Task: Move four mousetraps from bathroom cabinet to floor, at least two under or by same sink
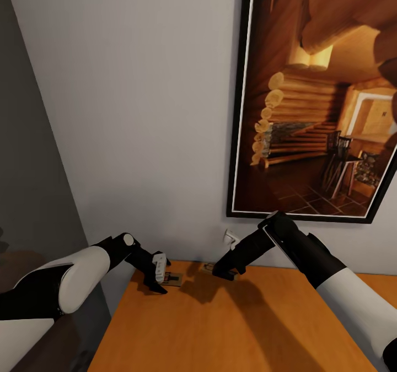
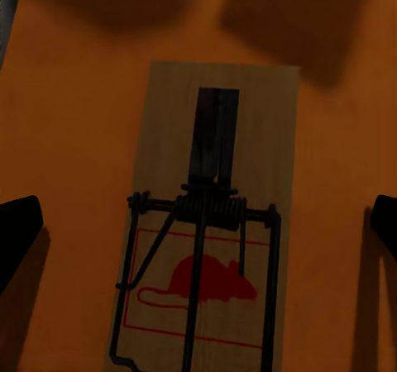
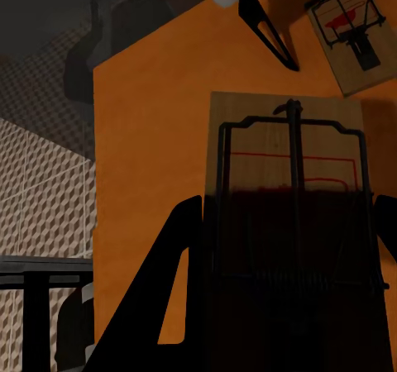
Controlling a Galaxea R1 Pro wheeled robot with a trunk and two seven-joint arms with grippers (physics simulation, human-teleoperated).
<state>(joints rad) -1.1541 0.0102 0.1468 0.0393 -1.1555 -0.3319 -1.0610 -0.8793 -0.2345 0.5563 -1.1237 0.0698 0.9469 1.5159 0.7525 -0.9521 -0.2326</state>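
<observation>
Two traps on the cabinet [image 1: 220, 328]: left gripper [image 1: 158, 279] spread over one trap [image 2: 207, 223], so drop square, then pinch. Right gripper [image 1: 225, 274] pinches another [image 3: 285, 182].

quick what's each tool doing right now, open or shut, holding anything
Left tool: open, empty, straddling a mousetrap on the cabinet.
Right tool: fingers either side of another mousetrap; grip cannot be told.
</observation>
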